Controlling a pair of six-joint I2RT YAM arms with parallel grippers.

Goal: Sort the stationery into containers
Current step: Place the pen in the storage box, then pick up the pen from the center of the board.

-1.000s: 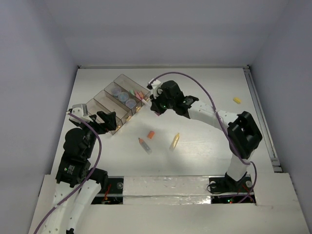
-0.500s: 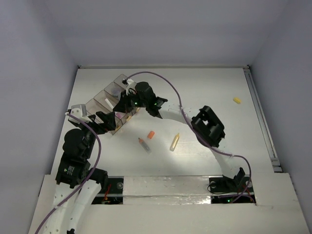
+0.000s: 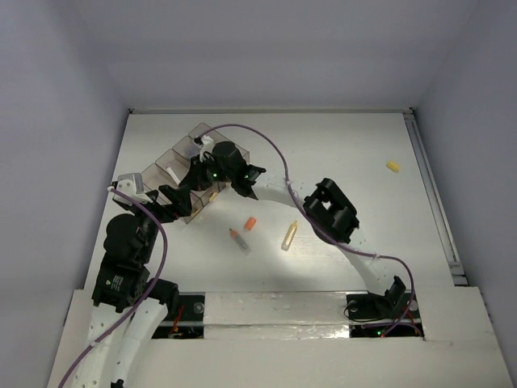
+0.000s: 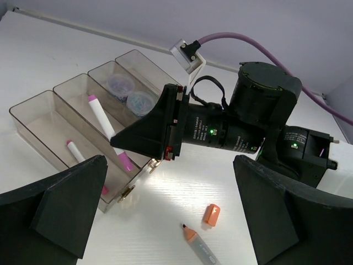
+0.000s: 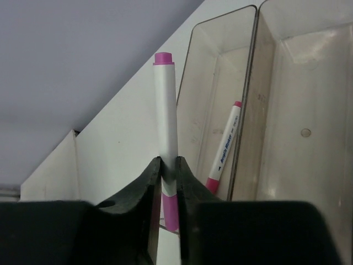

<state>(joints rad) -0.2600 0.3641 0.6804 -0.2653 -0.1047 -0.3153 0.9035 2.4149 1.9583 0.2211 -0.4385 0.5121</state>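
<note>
With the left gripper (image 4: 171, 218) spread wide, a white pen (image 5: 166, 110) is held clamped in the right gripper (image 5: 169, 168) over the containers (image 4: 138, 55) near the worktop's left edge, and release into the end compartment (image 4: 38, 118) holding a second pen (image 4: 73, 150) is judged to be required next.

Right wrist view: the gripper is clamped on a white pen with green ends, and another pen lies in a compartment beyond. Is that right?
The pen in the right gripper has pink ends, not green, as the right wrist view shows. The rest holds: jaws closed on it, a second pen lying in a compartment beyond.
</note>
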